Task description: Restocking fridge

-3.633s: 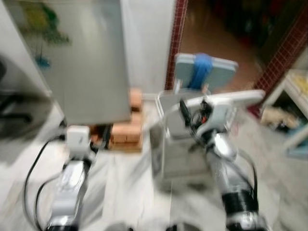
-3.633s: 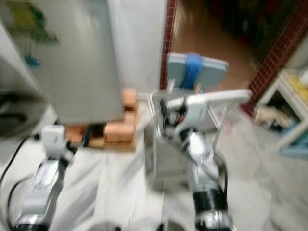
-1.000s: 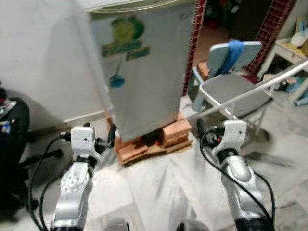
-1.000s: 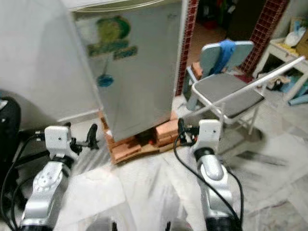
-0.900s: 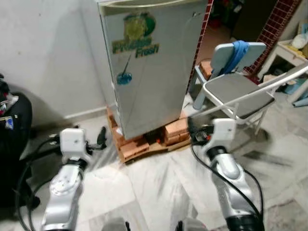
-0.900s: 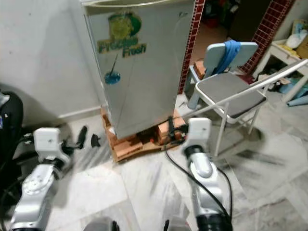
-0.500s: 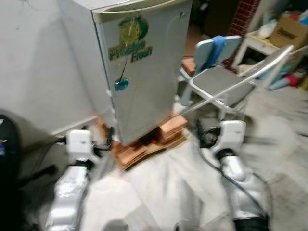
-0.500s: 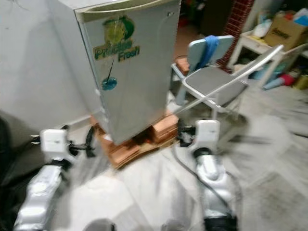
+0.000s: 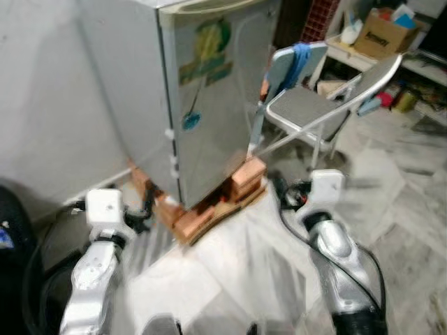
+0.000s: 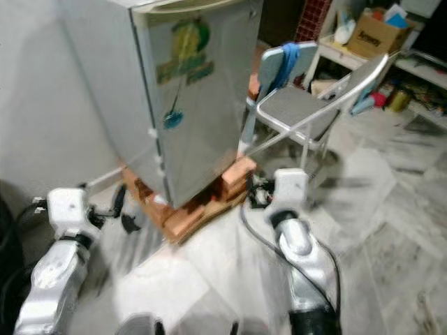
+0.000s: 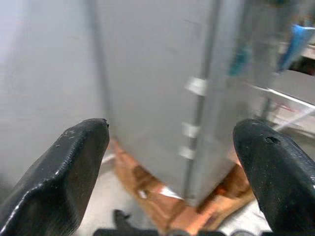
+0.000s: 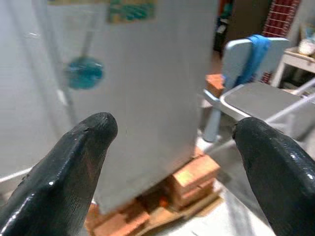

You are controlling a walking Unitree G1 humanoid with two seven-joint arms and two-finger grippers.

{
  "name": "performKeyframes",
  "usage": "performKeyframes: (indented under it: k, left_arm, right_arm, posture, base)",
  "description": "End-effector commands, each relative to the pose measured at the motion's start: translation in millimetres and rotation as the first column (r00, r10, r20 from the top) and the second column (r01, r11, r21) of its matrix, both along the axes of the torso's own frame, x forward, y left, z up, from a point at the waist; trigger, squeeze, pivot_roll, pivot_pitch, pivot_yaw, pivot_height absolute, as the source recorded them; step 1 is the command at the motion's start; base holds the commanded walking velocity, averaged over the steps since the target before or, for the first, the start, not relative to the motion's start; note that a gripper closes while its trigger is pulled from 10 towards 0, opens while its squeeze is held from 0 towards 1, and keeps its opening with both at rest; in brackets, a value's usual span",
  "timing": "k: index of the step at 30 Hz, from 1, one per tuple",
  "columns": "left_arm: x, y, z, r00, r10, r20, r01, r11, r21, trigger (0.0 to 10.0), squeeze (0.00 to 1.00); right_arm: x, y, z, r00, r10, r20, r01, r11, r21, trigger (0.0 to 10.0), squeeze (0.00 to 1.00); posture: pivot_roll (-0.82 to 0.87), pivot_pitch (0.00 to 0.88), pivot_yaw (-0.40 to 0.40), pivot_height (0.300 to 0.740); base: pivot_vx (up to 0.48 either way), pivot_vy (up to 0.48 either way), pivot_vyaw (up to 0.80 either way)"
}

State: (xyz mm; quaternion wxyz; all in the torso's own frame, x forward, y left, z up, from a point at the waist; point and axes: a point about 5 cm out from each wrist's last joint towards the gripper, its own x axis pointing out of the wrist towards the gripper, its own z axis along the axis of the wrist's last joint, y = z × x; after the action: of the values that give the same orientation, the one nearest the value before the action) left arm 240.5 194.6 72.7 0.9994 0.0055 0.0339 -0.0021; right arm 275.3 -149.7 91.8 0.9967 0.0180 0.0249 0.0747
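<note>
A small grey fridge (image 9: 209,91) stands ahead with its door shut and a green sticker (image 9: 209,49) on the front. It rests on a stack of orange bricks (image 9: 209,209). Both arms are held low before it. My left gripper (image 11: 171,129) is open and empty, near the fridge's left corner, with its fingers (image 10: 126,209) spread wide. Facing the fridge front and the bricks, my right gripper (image 12: 174,124) is also open and empty. In the left eye view it sits at the fridge's lower right (image 9: 283,195).
A grey folding chair (image 9: 307,105) with a blue cloth (image 9: 299,57) over its back stands right of the fridge. White shelves with a cardboard box (image 9: 380,35) are at the far right. A black object (image 9: 10,230) lies at the left. The floor is pale marble (image 9: 412,209).
The whole picture has shifted and blurred as the camera moved, and more of the fridge's left side shows. Both grippers stay open and empty in front of me.
</note>
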Motion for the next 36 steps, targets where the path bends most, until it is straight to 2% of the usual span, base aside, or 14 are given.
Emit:
performKeyframes:
  k: [1, 5, 13, 16, 25, 31, 36]
  left_arm:
    - [0.8, -9.1, -0.4, 1.0, -0.021, 0.002, 0.021, 1.0, -0.011, 10.0, 0.0]
    - [1.1, -9.6, -0.6, 1.0, -0.019, 0.001, 0.019, 1.0, -0.009, 10.0, 0.0]
    - [1.7, -11.0, 0.3, 0.999, -0.041, 0.013, 0.041, 0.999, 0.007, 10.0, 0.0]
    - [1.6, -12.2, 0.4, 0.999, -0.047, 0.013, 0.047, 0.999, 0.012, 10.0, 0.0]
    - [1.5, -13.2, 1.4, 0.998, -0.061, 0.021, 0.06, 0.998, 0.022, 10.0, 0.0]
    - [4.2, -15.8, 4.9, 0.996, -0.075, 0.038, 0.074, 0.997, 0.017, 10.0, 0.0]
    - [4.6, -16.0, 4.7, 0.997, -0.074, 0.035, 0.073, 0.997, 0.011, 10.0, 0.0]
  right_arm:
    - [-0.6, -12.6, -1.2, 1.0, -0.029, -0.007, 0.029, 0.999, -0.02, 10.0, 0.0]
    - [0.1, -12.3, -1.5, 1.0, -0.023, -0.009, 0.023, 0.999, -0.025, 10.0, 0.0]
    - [0.4, -11.8, -1.7, 1.0, -0.022, -0.01, 0.022, 0.999, -0.03, 10.0, 0.0]
    - [-0.1, -11.7, -1.7, 1.0, -0.023, -0.01, 0.022, 0.999, -0.03, 10.0, 0.0]
    - [-0.5, -10.6, -1.9, 1.0, -0.023, -0.008, 0.023, 0.999, -0.028, 10.0, 0.0]
    - [0.3, -10.2, -0.7, 1.0, -0.023, -0.003, 0.023, 0.999, -0.028, 10.0, 0.0]
    - [0.2, -10.4, -0.7, 1.0, -0.027, -0.006, 0.027, 0.999, -0.018, 10.0, 0.0]
  posture:
    - [0.07, 0.008, -0.037, 0.74]
    - [0.07, 0.008, -0.039, 0.74]
    - [0.06, 0.009, -0.037, 0.74]
    - [0.07, 0.01, -0.037, 0.74]
    - [0.06, 0.016, -0.032, 0.74]
    - [0.06, 0.033, -0.025, 0.74]
    - [0.06, 0.038, -0.023, 0.74]
  base:
    - [0.0, 0.465, 0.0]
    - [0.0, 0.465, 0.0]
    - [0.105, 0.428, -0.77]
    - [0.309, 0.0, -0.8]
    - [0.0, 0.0, -0.8]
    - [0.357, 0.172, -0.71]
    - [0.399, 0.267, -0.19]
